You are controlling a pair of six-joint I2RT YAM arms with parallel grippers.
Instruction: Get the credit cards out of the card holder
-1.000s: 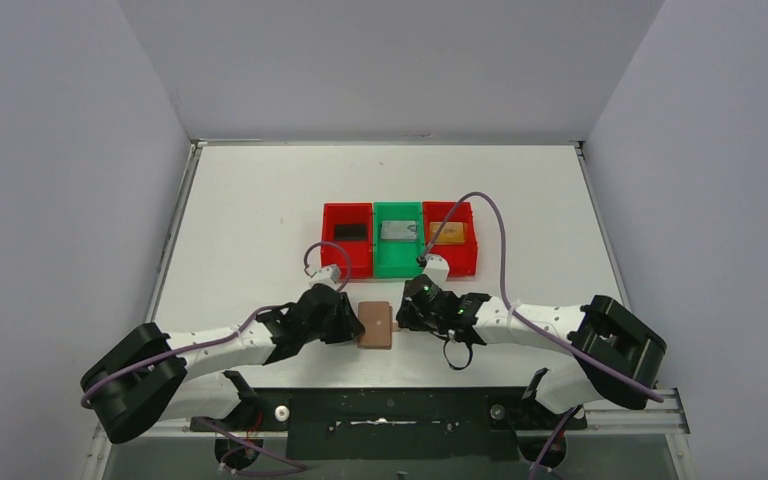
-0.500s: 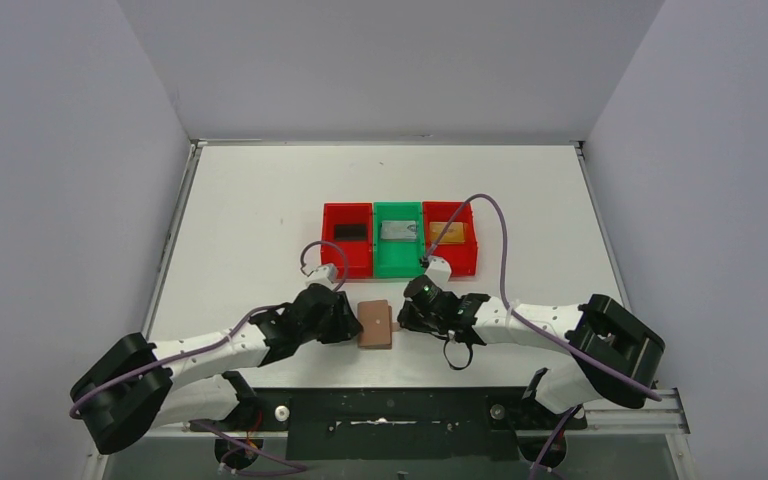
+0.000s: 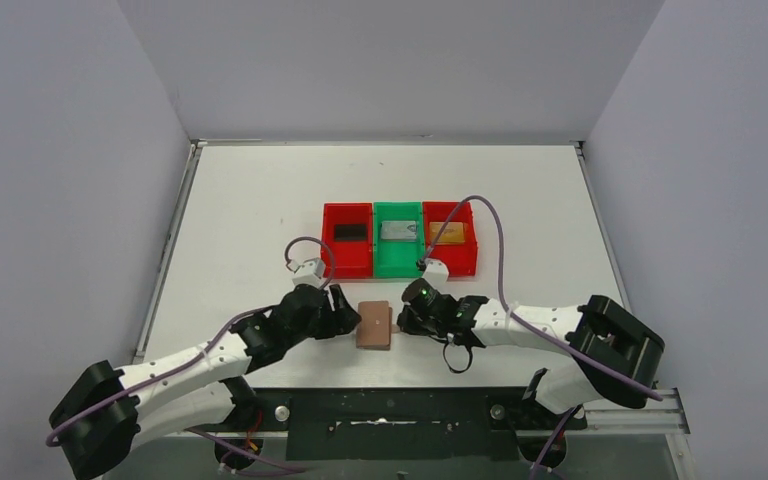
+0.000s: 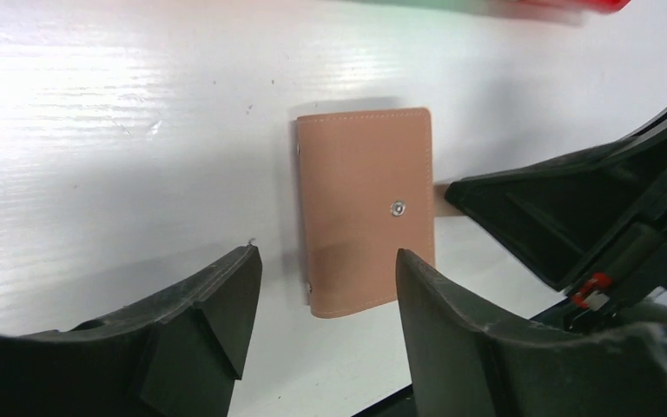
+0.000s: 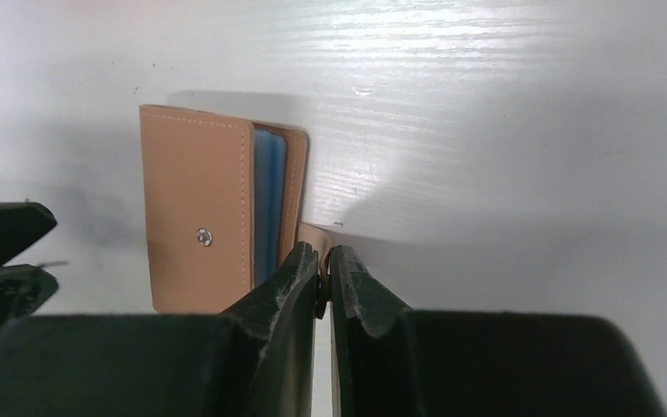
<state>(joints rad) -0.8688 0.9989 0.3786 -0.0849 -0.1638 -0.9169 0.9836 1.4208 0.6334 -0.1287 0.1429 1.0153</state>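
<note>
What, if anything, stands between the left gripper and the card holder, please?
Nothing visible does: the open left gripper faces the card holder directly, while the right gripper pinches its tab from the opposite side.

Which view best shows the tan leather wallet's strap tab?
Right wrist: the tan strap tab sits pinched in the right tool. The left wrist view shows only a sliver of it, and the top view barely a speck.

One high overview, two low wrist views meeting near the worktop's near edge.
The top camera looks down from above and behind the arm bases over the worktop [image 3: 260,200]. Each wrist camera sits low and close behind its own fingers. The views from the left hand [image 4: 326,256] and the right hand [image 5: 323,254] face each other across the card holder [image 4: 366,208], which all three views share.
</note>
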